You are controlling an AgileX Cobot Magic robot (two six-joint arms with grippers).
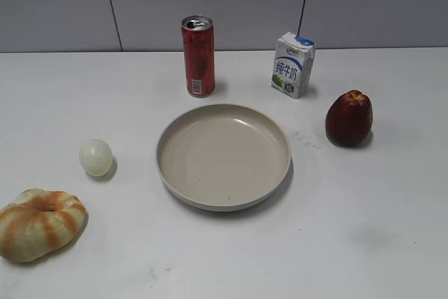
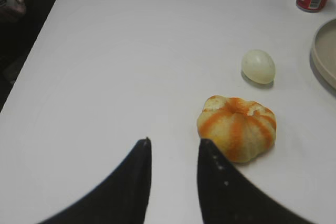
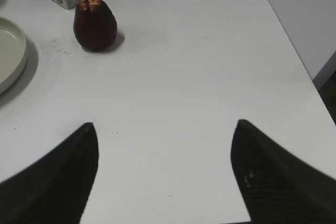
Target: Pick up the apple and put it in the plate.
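The dark red tapered apple [image 1: 348, 118] stands upright on the white table [image 1: 364, 229], right of the wide beige plate [image 1: 223, 157], apart from it; a milk carton [image 1: 292, 64] stands just beyond; the right gripper [image 3: 164, 129] hangs wide open and empty, well nearer; the left gripper [image 2: 174, 147], narrowly parted, holds nothing beside the striped bread ring [image 2: 237, 127].

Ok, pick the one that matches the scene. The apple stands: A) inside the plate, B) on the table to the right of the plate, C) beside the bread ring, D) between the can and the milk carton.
B: the apple stands on the table, apart from the plate and to its right in the exterior view.
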